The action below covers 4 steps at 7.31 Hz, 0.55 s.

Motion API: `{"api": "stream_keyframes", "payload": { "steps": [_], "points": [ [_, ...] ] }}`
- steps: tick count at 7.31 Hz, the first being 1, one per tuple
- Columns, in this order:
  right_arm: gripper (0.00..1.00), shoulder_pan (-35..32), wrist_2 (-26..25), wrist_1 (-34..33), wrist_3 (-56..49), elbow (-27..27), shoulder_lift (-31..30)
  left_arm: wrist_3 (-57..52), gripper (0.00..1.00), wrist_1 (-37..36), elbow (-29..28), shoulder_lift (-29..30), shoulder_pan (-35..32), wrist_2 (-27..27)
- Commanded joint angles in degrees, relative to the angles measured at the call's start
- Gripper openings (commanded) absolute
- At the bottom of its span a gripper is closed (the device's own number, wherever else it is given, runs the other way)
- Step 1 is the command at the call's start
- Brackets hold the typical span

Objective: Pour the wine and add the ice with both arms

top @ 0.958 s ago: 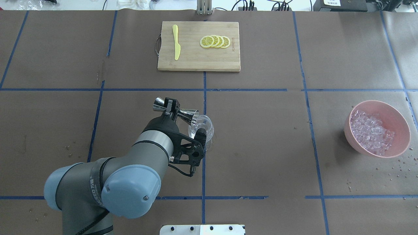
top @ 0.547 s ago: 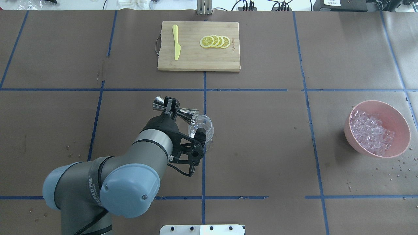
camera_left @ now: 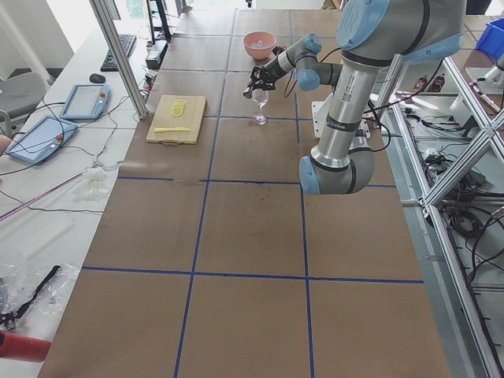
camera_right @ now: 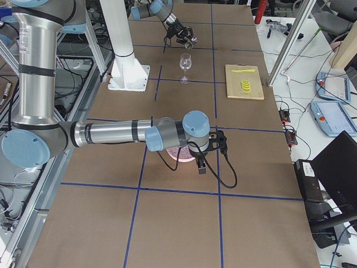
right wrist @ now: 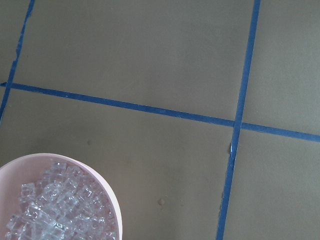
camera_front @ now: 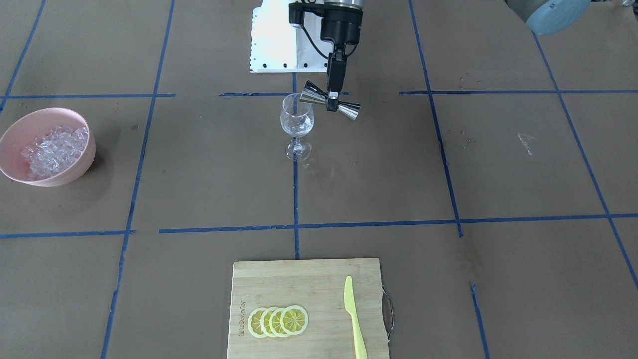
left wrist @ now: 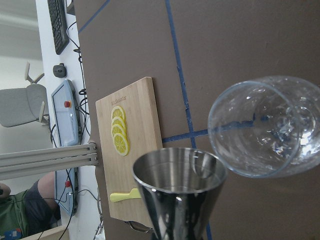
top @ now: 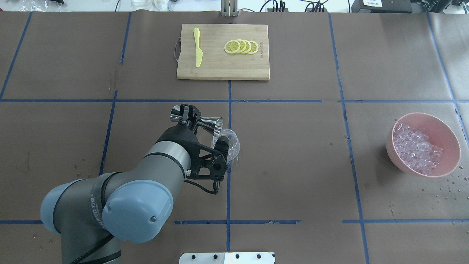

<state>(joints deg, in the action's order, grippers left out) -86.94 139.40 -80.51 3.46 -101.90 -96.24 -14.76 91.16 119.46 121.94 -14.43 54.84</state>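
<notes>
My left gripper (top: 188,116) is shut on the waist of a steel jigger (top: 199,123), which lies almost on its side. The jigger's wide mouth (camera_front: 311,94) is at the rim of the clear stemmed wine glass (camera_front: 297,119) standing mid-table. In the left wrist view the jigger (left wrist: 180,195) shows just beside the glass's rim (left wrist: 265,125). The ice (top: 416,148) is heaped in a pink bowl (top: 449,135) at the right. My right gripper (camera_right: 199,158) hangs beside that bowl (right wrist: 112,205). I cannot tell whether it is open or shut. No wine shows clearly.
A bamboo cutting board (top: 222,66) at the far middle carries a yellow knife (top: 198,47) and several lemon slices (top: 242,47). Droplets (top: 450,185) speckle the paper near the bowl. The white pedestal (camera_front: 276,45) stands at the robot's side.
My left arm has risen a little. The jigger has shifted slightly up and away in the overhead view, its mouth still at the glass's rim.
</notes>
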Motion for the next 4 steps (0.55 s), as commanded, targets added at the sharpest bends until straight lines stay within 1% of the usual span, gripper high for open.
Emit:
{"api": "stream_keyframes", "payload": {
  "steps": [1, 2, 3, 4],
  "points": [
    [1.0, 0.0, -0.1, 0.0, 0.1, 0.0, 0.0, 14.5, 0.0, 3.2, 1.0, -3.4, -0.3, 0.2],
    [1.0, 0.0, -0.1, 0.0, 0.1, -0.1, 0.1, 18.8, 0.0, 3.9, 2.6, -5.3, -0.6, 0.4],
    [1.0, 0.2, -0.2, 0.0, 0.1, 0.0, 0.1, 29.0, 0.0, 4.6, 3.1, -7.1, -0.7, 0.7],
    [1.0, 0.3, -0.3, 0.0, 0.0, 0.0, 0.1, 35.9, 0.0, 7.9, 3.1, -9.4, -0.7, 1.8]
  ]
}}
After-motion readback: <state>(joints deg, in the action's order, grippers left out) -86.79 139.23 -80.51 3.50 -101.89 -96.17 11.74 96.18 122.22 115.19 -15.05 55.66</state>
